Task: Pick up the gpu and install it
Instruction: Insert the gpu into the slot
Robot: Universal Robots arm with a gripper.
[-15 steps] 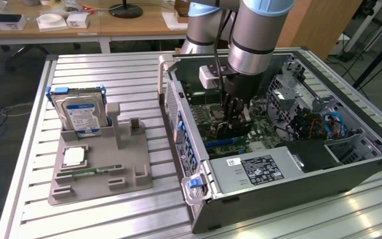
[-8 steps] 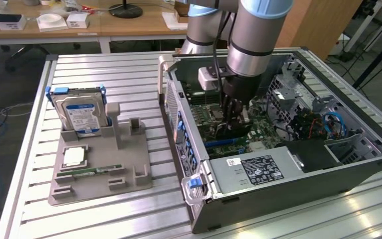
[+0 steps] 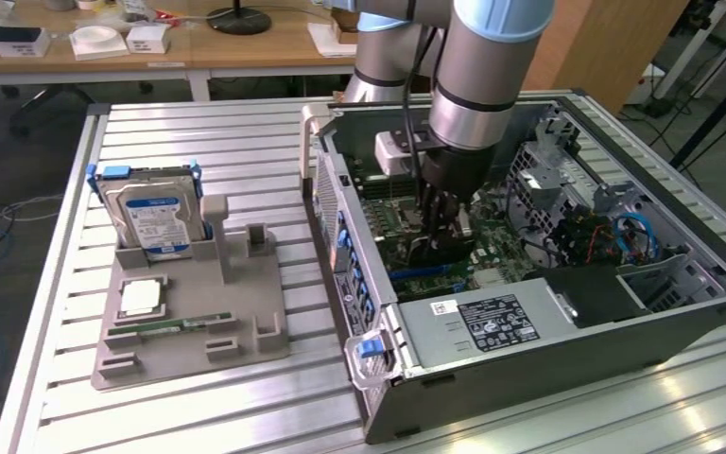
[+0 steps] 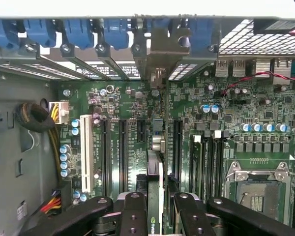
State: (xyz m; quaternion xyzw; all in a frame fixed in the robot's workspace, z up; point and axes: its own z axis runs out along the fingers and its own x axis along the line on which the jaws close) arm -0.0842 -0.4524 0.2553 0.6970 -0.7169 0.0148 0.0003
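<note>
Exterior view: your gripper (image 3: pixel 442 244) is down inside the open computer case (image 3: pixel 665 312) on the tabletop (image 3: pixel 212 397), over the motherboard (image 3: pixel 495 241). The hard drive (image 3: pixel 151 216) sits well apart on the grey holder (image 3: pixel 186 364).

Wrist view: the jaws are closed on the gpu (image 4: pixel 156 196), held edge-on above the expansion slots (image 4: pixel 123 152), its bracket toward the rear openings (image 4: pixel 157 73). Keep the card upright and parallel to the slot; seat it only when edge and slot line up.

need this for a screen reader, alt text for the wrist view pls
The gripper holds the gpu edge-on, directly over the slots of a green motherboard inside an open computer case. Blue expansion-slot clips line the case's rear wall.
</note>
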